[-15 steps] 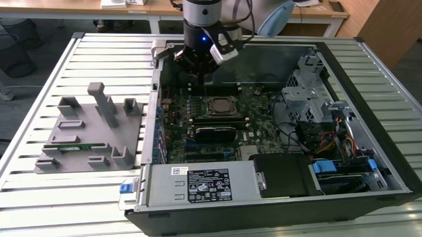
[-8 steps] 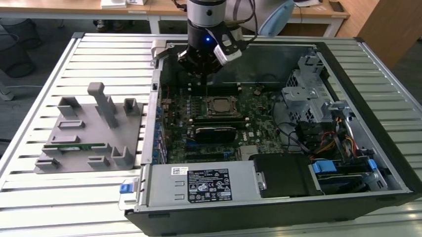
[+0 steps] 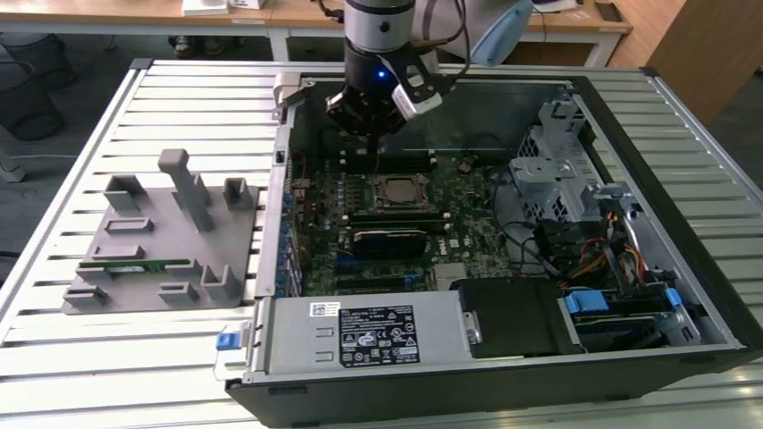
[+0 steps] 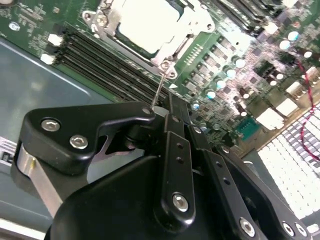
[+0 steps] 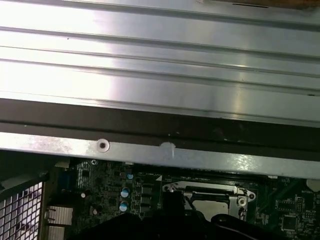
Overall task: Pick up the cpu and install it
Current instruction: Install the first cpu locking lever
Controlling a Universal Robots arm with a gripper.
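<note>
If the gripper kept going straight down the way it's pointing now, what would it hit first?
Most likely the motherboard at the memory slots just beside the cpu socket. In the exterior view the gripper points down inside the computer case, close to the socket's edge. Depth is unclear, so it could clip the socket frame instead.

Exterior view: even, diffuse overhead lighting; the slatted table [image 3: 179, 98] reads bright and pale, while the interior of the computer case [image 3: 667, 295] sits darker, with soft shadow along its walls. A small blue indicator light [image 3: 381, 74] glows on the arm. Second wrist view: the cpu [image 4: 145, 22] top is washed out by glare; the near black gripper [image 4: 157, 107] body is fairly sharp. First wrist view: strong reflected glare across the metal panel [image 5: 160, 65]; the motherboard [image 5: 115, 190] below is dim.
</note>
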